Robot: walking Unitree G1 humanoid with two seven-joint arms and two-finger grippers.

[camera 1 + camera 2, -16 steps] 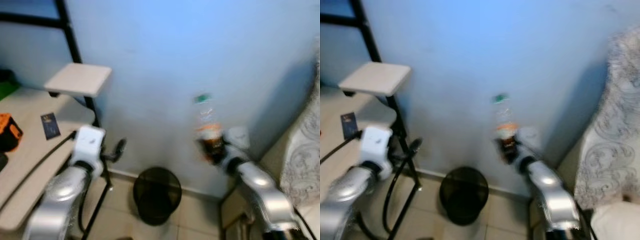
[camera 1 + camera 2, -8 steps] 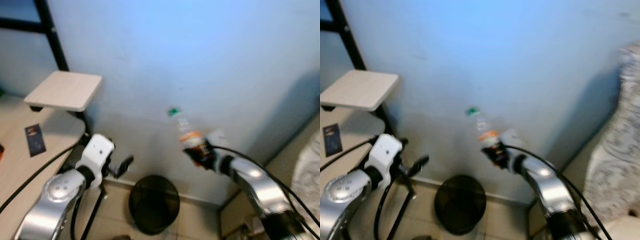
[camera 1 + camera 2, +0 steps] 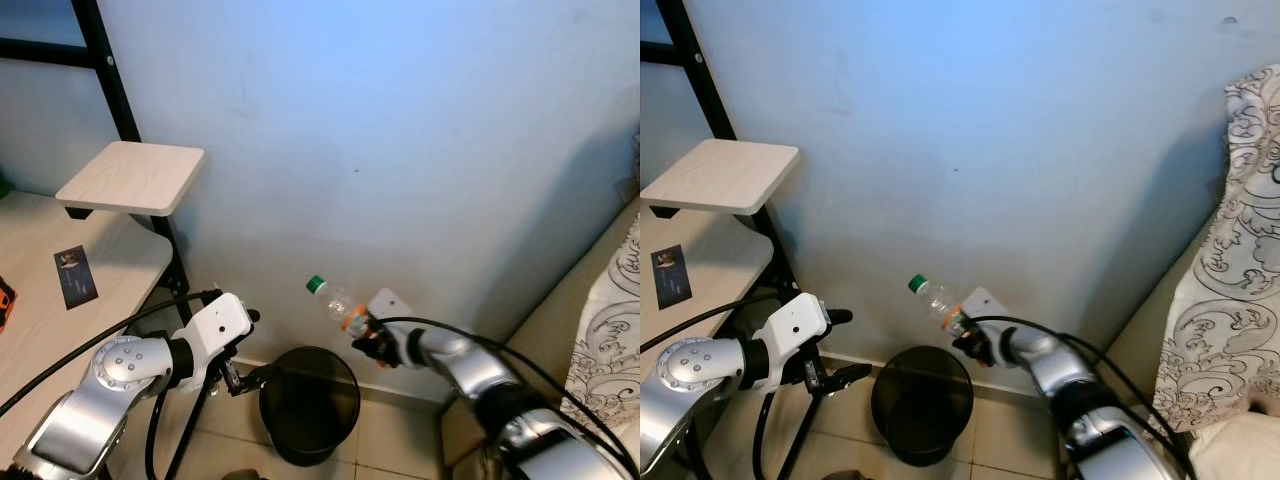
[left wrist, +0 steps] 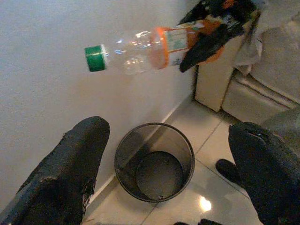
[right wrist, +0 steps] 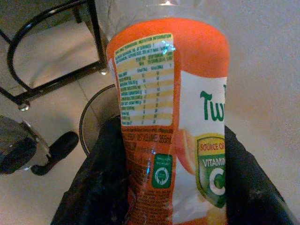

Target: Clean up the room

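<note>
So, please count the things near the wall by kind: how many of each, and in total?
Plastic bottle, held in the right pincer: 1
Black mesh waste bin: 1
Small wooden shelf: 1
Card on the desk: 1
Total: 4

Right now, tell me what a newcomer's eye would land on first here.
The clear bottle with a green cap and orange label, held tilted by the right tool above the black mesh bin on the tiled floor by the blue wall. The left tool hovers open beside the bin.
</note>
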